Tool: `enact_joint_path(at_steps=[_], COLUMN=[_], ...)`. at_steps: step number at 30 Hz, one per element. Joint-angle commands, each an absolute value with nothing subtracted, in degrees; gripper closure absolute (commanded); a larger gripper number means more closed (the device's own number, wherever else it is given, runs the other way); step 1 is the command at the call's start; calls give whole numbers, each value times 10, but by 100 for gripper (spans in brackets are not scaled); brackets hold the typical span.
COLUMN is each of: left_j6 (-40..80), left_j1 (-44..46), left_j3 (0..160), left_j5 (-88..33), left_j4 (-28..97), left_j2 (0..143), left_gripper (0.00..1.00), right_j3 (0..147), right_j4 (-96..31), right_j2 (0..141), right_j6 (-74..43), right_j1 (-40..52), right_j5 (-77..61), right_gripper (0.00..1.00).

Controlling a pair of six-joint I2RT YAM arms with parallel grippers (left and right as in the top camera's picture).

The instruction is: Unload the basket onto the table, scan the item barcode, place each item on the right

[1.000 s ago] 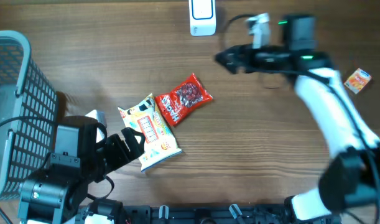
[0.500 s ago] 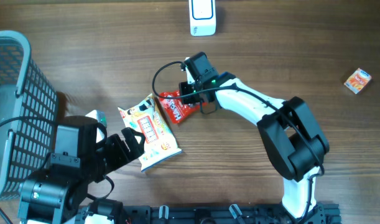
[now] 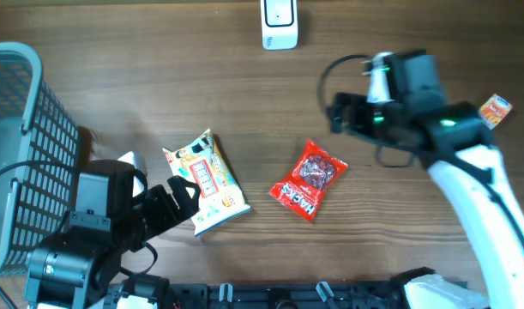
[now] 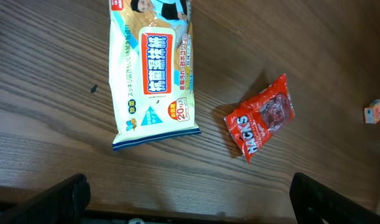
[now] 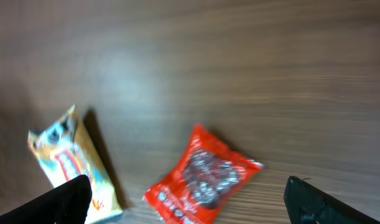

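My right end effector [image 3: 334, 118] hangs over the brown wooden tabletop [image 3: 159, 77]. Its two fingers stand wide apart and hold nothing. The shiny red snack packet with white letters [image 3: 309, 180] lies flat on the tabletop. From above, it is down and a bit left of that end effector, and nothing touches it. In the right wrist view the packet looks blurry and sits low, between the two dark fingertips [image 5: 62, 199].

My left end effector [image 3: 179, 204] is wide open too, and it is empty. The flat yellow and white pack of wipes with a red label [image 3: 206, 182] lies just in front of it. The red packet is near this pack, to its right, with bare wood between them.

The white scanner box [image 3: 279, 24] stands at the far edge, well apart from the red packet. A grey plastic basket [image 3: 21, 129] sits at the left. A small orange box [image 3: 493, 112] lies at the right.
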State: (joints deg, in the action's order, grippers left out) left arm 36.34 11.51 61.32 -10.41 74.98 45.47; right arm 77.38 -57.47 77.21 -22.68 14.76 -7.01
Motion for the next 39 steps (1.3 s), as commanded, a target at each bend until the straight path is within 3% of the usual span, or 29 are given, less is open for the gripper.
enact_joint_path(at_steps=[1,4,12,19,25,28,30,33,39], left_j6=[367,367,367,364,365,371,382,314,192], left_j1=[113,113,113,113,113,113,113,115,129], left_j3=[614,614,614,614,614,614,614,613,613], left_j5=[-107,-107,-131,-127,-124,-127,-164,-329,-496], left_j4=[748,748,756,838,830,751,707,544,463], left_j2=[454,454,454,454,454,454,454,490,762], left_gripper=[0,0,0,0,0,0,0,0,0], right_j3=[776,756,756,756,756,756,756,756,756], right_j4=[-595,-614,-600,-600,-600,-600,-600,-600,-600], right_j2=[746,753,770,770,771,771,771,771,771], right_j6=[-225,-225,-227,-227,-227,-227,-227,-227,-227], right_j1=[70,7,4,4,4,4,4,4,4], right_j5=[-73,-72,-73,-73,-72,-73,-73,-73,-73], right_gripper=[0,0,0,0,0,0,0,0,0])
